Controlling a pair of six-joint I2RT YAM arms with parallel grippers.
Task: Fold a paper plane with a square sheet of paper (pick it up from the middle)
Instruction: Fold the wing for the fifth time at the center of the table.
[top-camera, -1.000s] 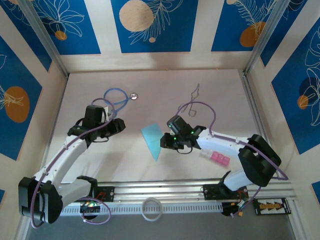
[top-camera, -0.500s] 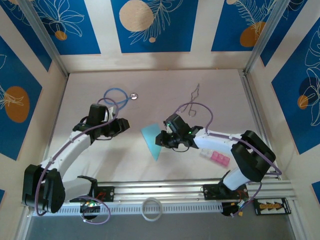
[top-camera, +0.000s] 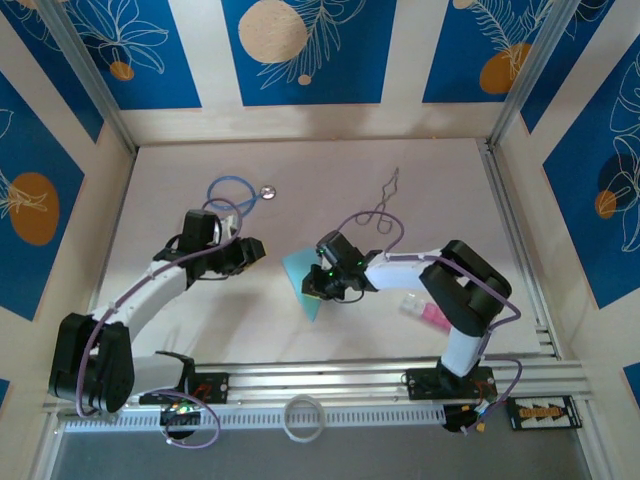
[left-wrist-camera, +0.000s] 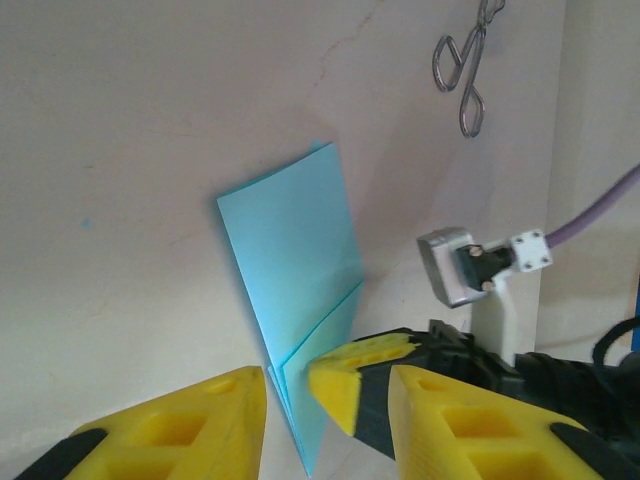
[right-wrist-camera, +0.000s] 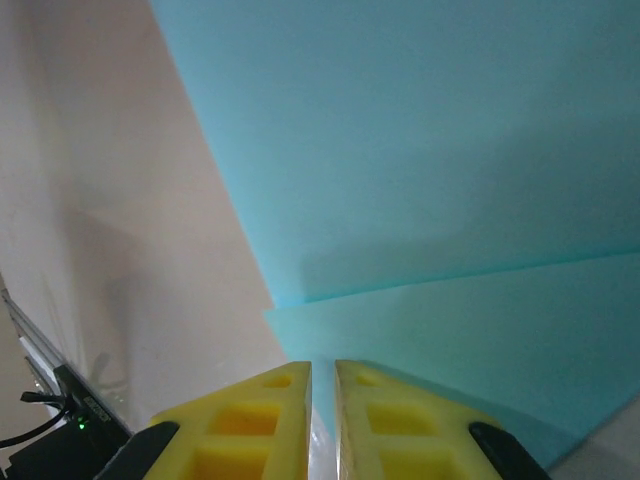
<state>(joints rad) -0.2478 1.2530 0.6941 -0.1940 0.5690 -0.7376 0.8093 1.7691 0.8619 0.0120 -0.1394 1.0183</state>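
Turquoise paper (left-wrist-camera: 290, 260) now meets right fingers (right-wrist-camera: 250, 420), nearly closed (grip unclear); left fingers (left-wrist-camera: 190, 425), part-open, empty, nearer.

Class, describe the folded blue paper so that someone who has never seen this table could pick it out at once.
Start at the pale table and look near its middle. The folded paper lies there, at the tip of the right tool. It is thin, light turquoise and pointed, unlike the looped stethoscope and the pink blocks.

The left fingers (left-wrist-camera: 180, 430) stand parted, right fingers (right-wrist-camera: 250, 430) nearly touching.
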